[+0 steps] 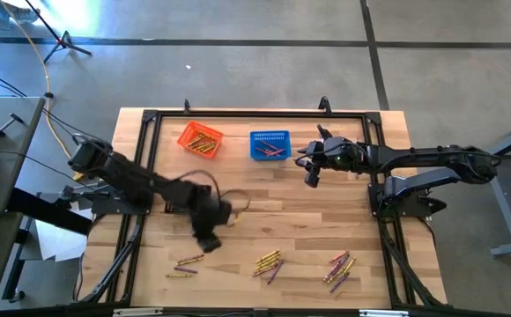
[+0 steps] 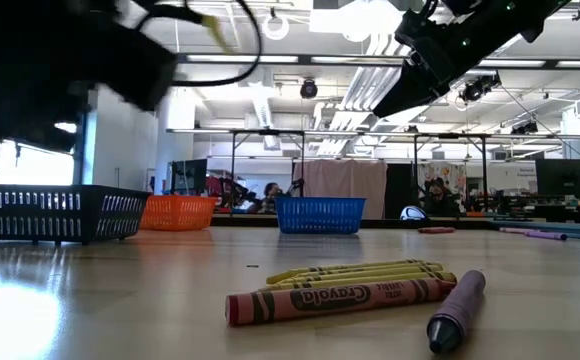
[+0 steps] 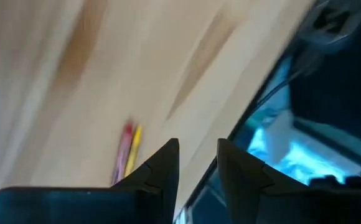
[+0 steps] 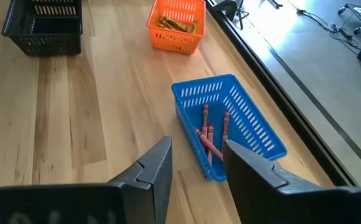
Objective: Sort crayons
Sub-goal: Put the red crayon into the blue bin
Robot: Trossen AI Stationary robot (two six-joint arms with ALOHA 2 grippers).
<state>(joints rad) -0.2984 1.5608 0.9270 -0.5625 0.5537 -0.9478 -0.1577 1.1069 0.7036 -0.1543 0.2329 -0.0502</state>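
Only readable writing is "Crayola" on the red crayon [image 2: 335, 298] lying nearest the low camera, with yellow crayons [image 2: 360, 272] touching behind it and a purple one [image 2: 456, 310] just beside.

Containers: 3 mesh baskets on the worktop [image 1: 273, 198]. Orange basket [image 1: 200, 139] is holding yellow crayons [image 4: 175, 23]. Blue basket [image 1: 270, 144] is holding red crayons [image 4: 210, 135]. Black basket [image 4: 42, 23] is sitting near the orange one – contents too small to tell.

Loose crayons are lying in 3 clusters along the near worktop edge: left cluster [image 1: 188, 265], middle cluster [image 1: 269, 263], right cluster [image 1: 340, 269].

Left gripper [image 1: 208, 231] is hovering above the worktop between the baskets and the left cluster – jaws slightly apart, holding nothing visible; a red and a yellow crayon [image 3: 126, 152] are lying beyond the fingertips.

Right gripper [image 1: 310, 173] is hanging just beside the blue basket, jaws apart and empty.
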